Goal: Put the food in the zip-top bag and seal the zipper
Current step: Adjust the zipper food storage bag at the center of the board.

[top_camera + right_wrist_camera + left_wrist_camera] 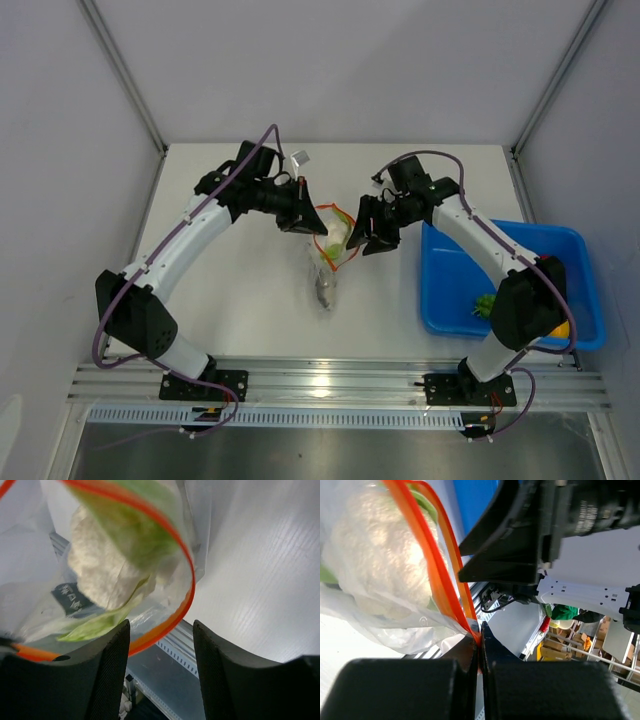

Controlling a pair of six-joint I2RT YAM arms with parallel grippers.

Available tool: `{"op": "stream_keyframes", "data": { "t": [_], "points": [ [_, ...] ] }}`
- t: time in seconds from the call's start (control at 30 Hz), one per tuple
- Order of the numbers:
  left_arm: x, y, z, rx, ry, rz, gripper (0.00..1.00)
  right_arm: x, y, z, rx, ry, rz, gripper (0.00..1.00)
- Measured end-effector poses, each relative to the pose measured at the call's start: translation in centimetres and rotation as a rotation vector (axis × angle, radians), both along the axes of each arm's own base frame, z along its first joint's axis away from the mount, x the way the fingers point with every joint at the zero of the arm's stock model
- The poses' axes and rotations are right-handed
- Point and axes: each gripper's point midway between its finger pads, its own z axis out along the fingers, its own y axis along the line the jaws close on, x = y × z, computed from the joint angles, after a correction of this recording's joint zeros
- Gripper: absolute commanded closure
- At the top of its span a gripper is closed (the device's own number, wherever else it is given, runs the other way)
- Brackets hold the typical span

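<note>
The clear zip-top bag [329,262] hangs over the middle of the table with its mouth held up. Its orange-red zipper [341,218] forms an open loop. My left gripper [304,217] is shut on one end of the zipper [443,567], the strip pinched between the jaws at the left gripper [480,641]. Inside the bag sit a white lumpy food piece [375,555] and green leafy food [127,522]. My right gripper [364,240] faces the bag's mouth from the right. The right gripper [161,628] is open, and the zipper's rim [186,597] curves into the gap, unclamped.
A blue plastic tray [452,285] stands at the right side of the table, under my right arm. It holds a green leafy piece [484,304] and a yellow piece [563,327]. Aluminium rails run along the near table edge.
</note>
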Motion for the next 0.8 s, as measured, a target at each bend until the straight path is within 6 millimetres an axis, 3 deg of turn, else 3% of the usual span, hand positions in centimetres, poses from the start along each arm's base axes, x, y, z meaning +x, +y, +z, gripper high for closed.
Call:
{"op": "stream_keyframes", "data": {
  "t": [0.27,0.4,0.53,0.8],
  "points": [
    [-0.3,-0.2,0.1,-0.003,0.001,-0.01,1.0,1.3,1.7,-3.4,0.024,0.075,-0.003,0.5],
    [-0.6,-0.3,0.2,-0.006,-0.003,-0.015,0.99,1.7,2.4,-4.4,0.046,0.084,0.003,0.63],
    [-1.0,-0.1,0.3,-0.005,-0.002,-0.016,0.99,2.2,3.2,-4.6,0.09,0.085,0.012,0.67],
    [-1.2,0.0,0.3,-0.003,-0.008,-0.014,1.0,2.4,4.1,-5.9,0.111,0.108,0.036,0.98]
  ]
}}
